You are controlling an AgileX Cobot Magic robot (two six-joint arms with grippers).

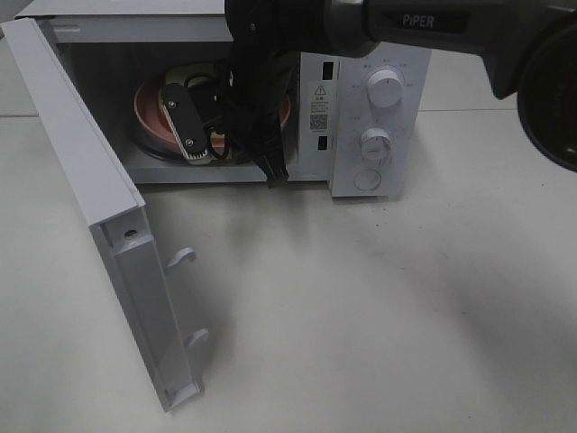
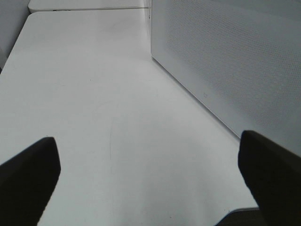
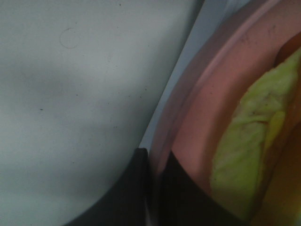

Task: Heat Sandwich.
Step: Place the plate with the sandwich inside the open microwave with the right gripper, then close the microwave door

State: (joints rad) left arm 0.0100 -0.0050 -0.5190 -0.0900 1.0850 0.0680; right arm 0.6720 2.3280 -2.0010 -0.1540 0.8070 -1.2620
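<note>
The white microwave (image 1: 374,108) stands at the back with its door (image 1: 99,207) swung wide open to the left. The round pink plate (image 1: 149,104) lies inside the cavity, and a pale bit of the sandwich (image 1: 185,72) shows on it behind the arm. My right gripper (image 1: 203,135) reaches into the cavity. In the right wrist view my right gripper (image 3: 151,188) is shut on the plate's rim (image 3: 211,94), with the sandwich's yellow-green filling (image 3: 249,141) close by. My left gripper (image 2: 150,188) is open and empty above the bare table, beside the microwave's open door.
The open door juts forward over the left of the table, with two latch hooks (image 1: 180,259) on its inner face. The microwave's control panel has two knobs (image 1: 386,90) and a round button. The white table (image 1: 379,307) runs in front of it.
</note>
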